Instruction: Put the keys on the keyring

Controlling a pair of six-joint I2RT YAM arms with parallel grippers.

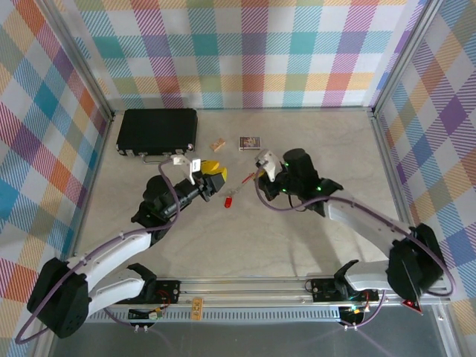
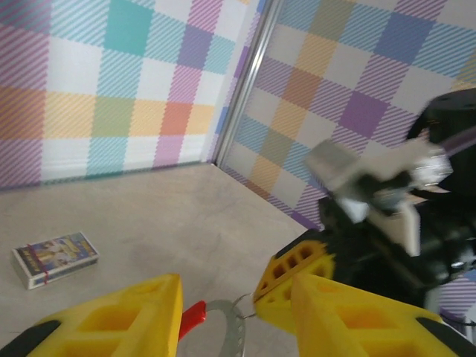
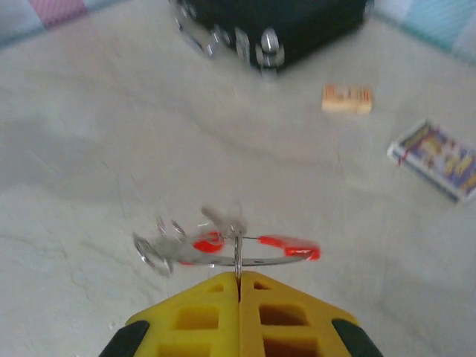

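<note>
My right gripper [image 3: 239, 277] is shut on a small wire loop that carries the keyring [image 3: 275, 261]. The keyring is a thin grey band with a red sleeve [image 3: 294, 244]. It hangs level just past the fingertips, above the table. A red-headed key [image 3: 207, 244] lies on the table below it, and blurred metal pieces swing at its left. In the left wrist view my left gripper [image 2: 236, 281] is part open and empty, short of the keyring [image 2: 230, 312], whose red sleeve [image 2: 190, 317] shows beyond the left finger. From above, the left gripper [image 1: 213, 175] faces the right gripper [image 1: 259, 173], with the keyring [image 1: 236, 192] between them.
A black case [image 1: 157, 132] stands at the back left. A small tan block [image 1: 217, 144] and a printed card [image 1: 250, 142] lie behind the grippers. Plaid walls close three sides, and bare tabletop lies in front of the grippers.
</note>
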